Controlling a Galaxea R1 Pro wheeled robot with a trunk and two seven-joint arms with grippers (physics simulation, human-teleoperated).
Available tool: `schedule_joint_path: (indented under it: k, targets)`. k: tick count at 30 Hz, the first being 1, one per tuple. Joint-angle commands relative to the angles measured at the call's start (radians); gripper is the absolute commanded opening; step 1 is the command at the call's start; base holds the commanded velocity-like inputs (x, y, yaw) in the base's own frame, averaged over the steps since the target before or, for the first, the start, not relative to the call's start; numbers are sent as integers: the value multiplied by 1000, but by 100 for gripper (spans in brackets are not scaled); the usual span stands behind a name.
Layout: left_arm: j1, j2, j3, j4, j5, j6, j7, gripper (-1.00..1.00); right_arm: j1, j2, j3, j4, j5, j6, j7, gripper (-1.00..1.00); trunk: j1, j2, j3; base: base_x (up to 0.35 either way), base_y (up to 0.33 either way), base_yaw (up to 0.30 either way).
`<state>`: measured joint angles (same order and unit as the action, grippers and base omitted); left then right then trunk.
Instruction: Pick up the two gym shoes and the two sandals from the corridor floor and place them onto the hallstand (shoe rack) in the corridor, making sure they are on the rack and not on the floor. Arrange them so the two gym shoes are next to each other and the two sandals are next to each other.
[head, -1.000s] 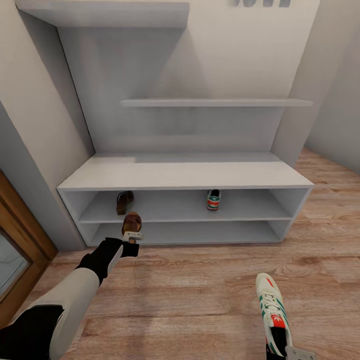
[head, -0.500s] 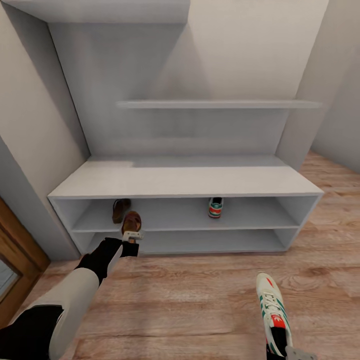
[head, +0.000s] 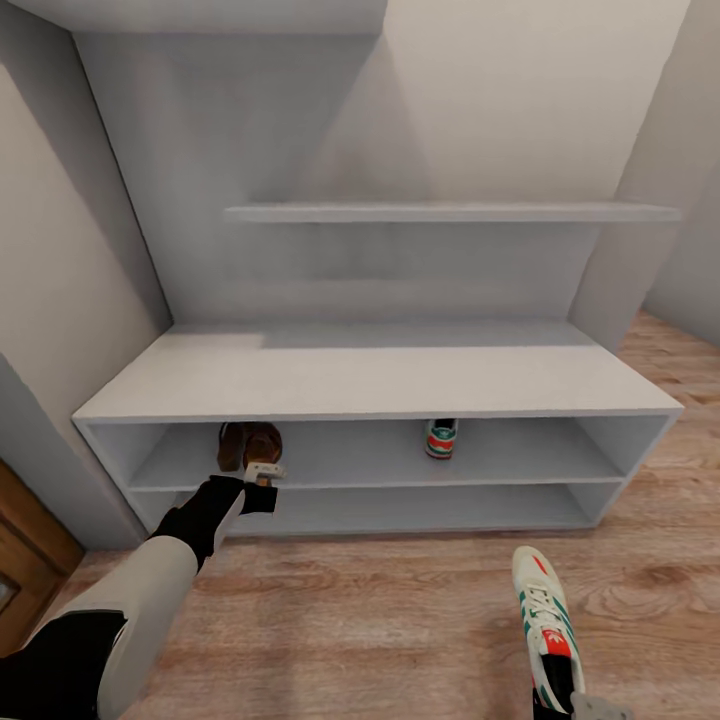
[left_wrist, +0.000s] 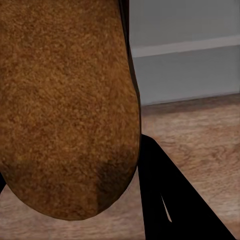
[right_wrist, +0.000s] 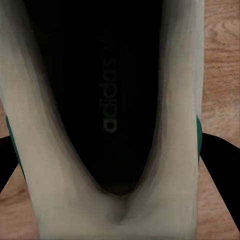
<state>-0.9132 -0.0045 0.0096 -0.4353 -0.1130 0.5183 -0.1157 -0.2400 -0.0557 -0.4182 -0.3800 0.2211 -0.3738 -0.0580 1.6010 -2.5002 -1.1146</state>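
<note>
My left gripper (head: 265, 472) is shut on a brown sandal (head: 264, 441), whose sole shows close up (left_wrist: 65, 100). It hangs at the front of the upper tier of a pale grey bench rack (head: 370, 385), right beside the other sandal (head: 231, 445) that lies inside that tier. One gym shoe (head: 440, 438) stands further right in the same tier. My right gripper (head: 588, 708) is shut on the second gym shoe (head: 544, 615), held above the corridor floor (head: 380, 620); its dark inside faces the wrist camera (right_wrist: 110, 100). The rack is the hallstand, with two wall shelves above it.
Two stepped wall shelves hang above the rack, one at mid height (head: 440, 212) and one higher at the left (head: 200, 12). The lower tier (head: 400, 505) holds nothing. A wooden door frame (head: 30, 540) stands at the left, and grey walls close both sides.
The camera has moved toward the rack, which now looks larger and lower. The held sandal has gone from in front of the lower tier up to the upper tier's opening, beside the other sandal.
</note>
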Motion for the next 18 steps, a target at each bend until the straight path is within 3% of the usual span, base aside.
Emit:
schedule_joint_path:
  k: [1,10,18]
  targets:
    - [0,0,1,-2,-14,5,-9,-100,-1,0,-5,1,11,-4,-3,-100,0,0,-1,21,7,0]
    - [0,0,1,-1,-13,4,-9,-100,-1,0,-5,1,11,-4,-3,-100,0,0,-1,248,1,0]
    - [0,0,5,0,-14,3,-9,-100,-1,0,-5,1,11,-3,-3,-100,0,0,-1,134,0,0]
